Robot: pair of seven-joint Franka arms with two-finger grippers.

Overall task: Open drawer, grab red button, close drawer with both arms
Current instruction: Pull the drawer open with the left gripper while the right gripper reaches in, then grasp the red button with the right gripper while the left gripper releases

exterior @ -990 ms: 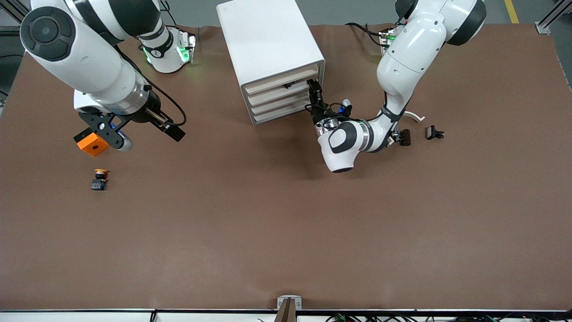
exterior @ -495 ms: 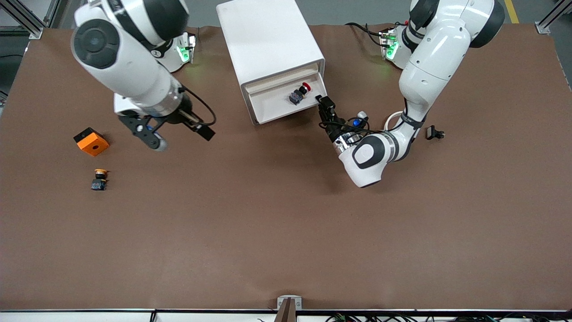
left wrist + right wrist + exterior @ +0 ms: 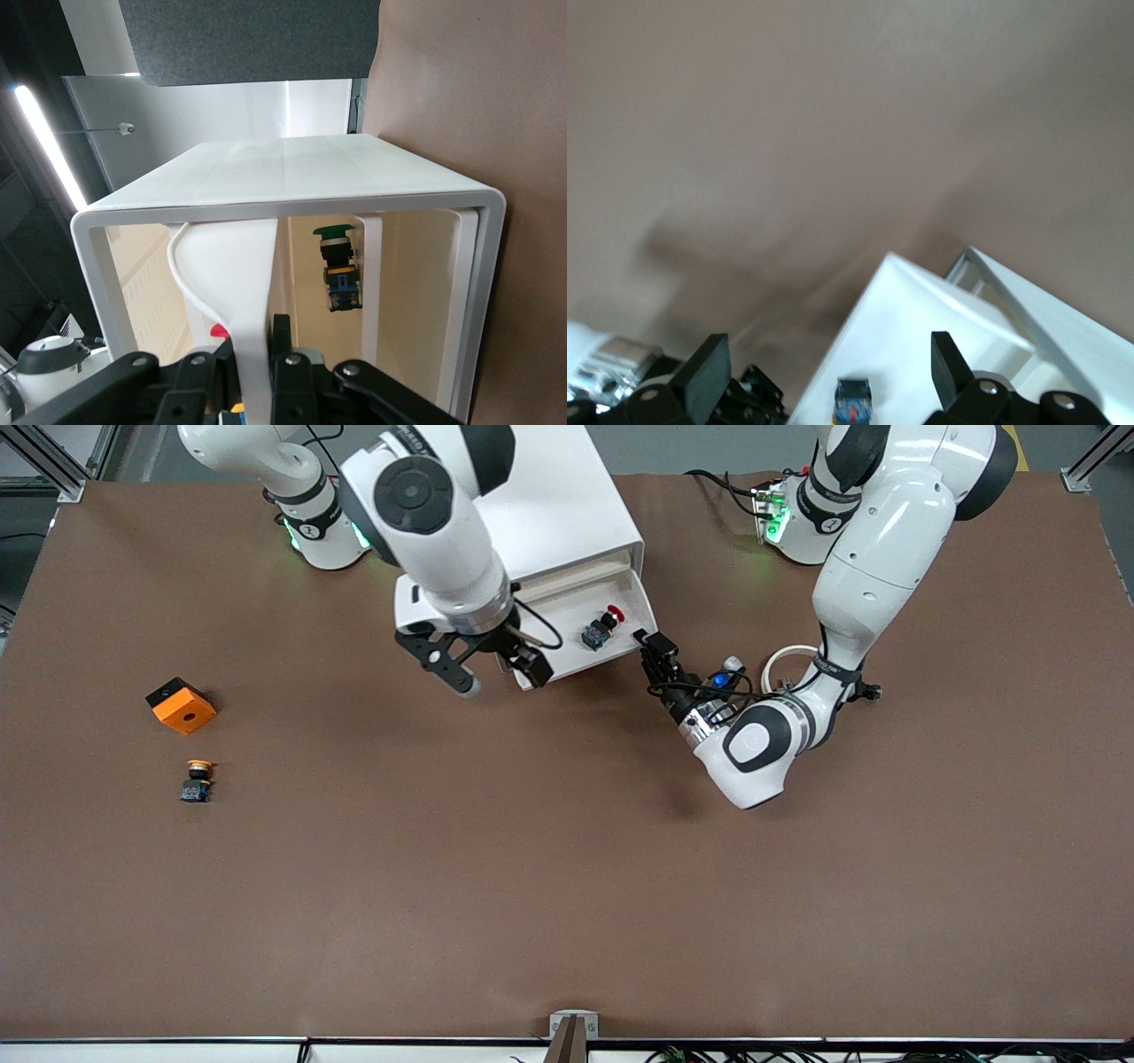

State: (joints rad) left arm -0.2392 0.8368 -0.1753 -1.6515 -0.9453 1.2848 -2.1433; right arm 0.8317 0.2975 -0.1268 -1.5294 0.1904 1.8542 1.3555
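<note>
The white cabinet [image 3: 532, 496] has its top drawer [image 3: 567, 615] pulled out. The red-capped button [image 3: 602, 627] lies in the drawer on its side. My left gripper [image 3: 651, 646] is shut on the drawer's front wall [image 3: 252, 266] at the corner toward the left arm's end; in the left wrist view my left gripper [image 3: 255, 341] pinches that white wall. My right gripper [image 3: 496, 673] is open and empty over the drawer's corner toward the right arm's end. In the right wrist view my right gripper [image 3: 828, 363] frames the button's blue body [image 3: 852, 398].
An orange cube [image 3: 181, 705] and a yellow-orange-capped button [image 3: 197, 779] lie toward the right arm's end. A white ring [image 3: 784, 660] and a small black part [image 3: 873, 689] lie beside the left arm. A green-capped button [image 3: 337, 266] sits inside the cabinet.
My left gripper has pulled the drawer out, uncovering the red button. My right arm has swung from over the orange cube to over the drawer.
</note>
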